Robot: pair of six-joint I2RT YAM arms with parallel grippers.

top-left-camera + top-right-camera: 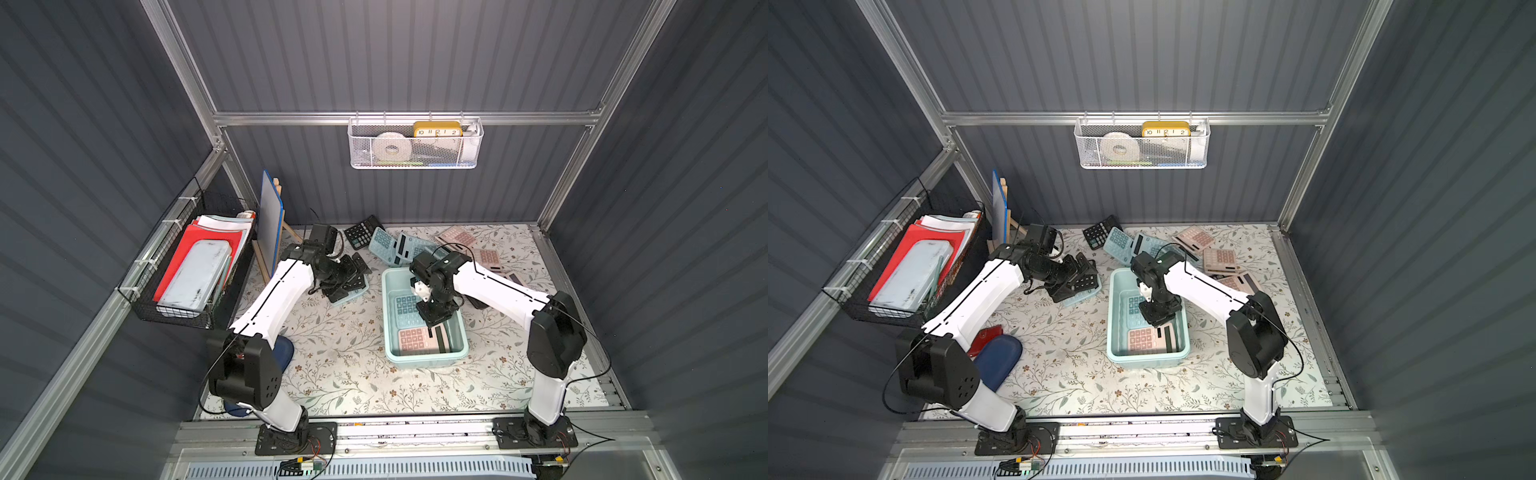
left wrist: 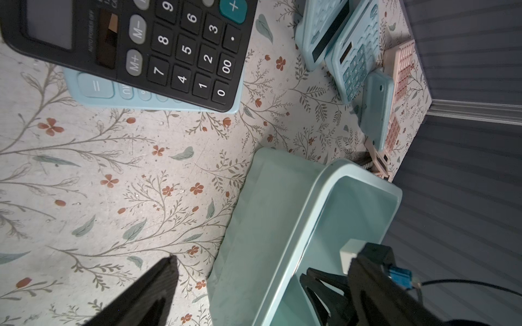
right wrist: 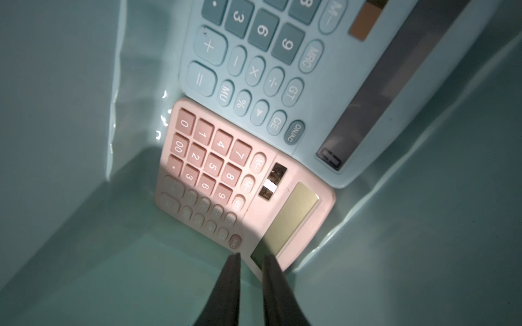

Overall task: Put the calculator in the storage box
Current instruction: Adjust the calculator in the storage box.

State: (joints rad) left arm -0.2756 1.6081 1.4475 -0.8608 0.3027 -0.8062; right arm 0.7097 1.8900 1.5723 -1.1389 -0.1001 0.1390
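Observation:
The pale mint-blue storage box (image 1: 424, 361) (image 1: 1148, 359) stands mid-table. Two calculators lie flat inside it, a blue calculator (image 1: 405, 305) (image 3: 268, 56) and a pink calculator (image 1: 415, 338) (image 3: 226, 175). My right gripper (image 1: 435, 326) (image 3: 251, 258) reaches down into the box above the pink one's display corner. Its fingers are drawn almost together and hold nothing. My left gripper (image 1: 347, 282) (image 2: 260, 282) is open wide, left of the box wall (image 2: 319, 203). It hovers beside a black calculator (image 2: 141, 48) that rests on a light blue one (image 2: 93, 90).
Loose calculators lie along the back: black (image 1: 361, 232), blue (image 1: 384, 243) and pink (image 1: 457, 237), with more pink ones right of the box. A small board on an easel (image 1: 270, 224) stands back left. A black wire basket (image 1: 187, 270) hangs left, a white mesh basket (image 1: 415, 143) on the back wall.

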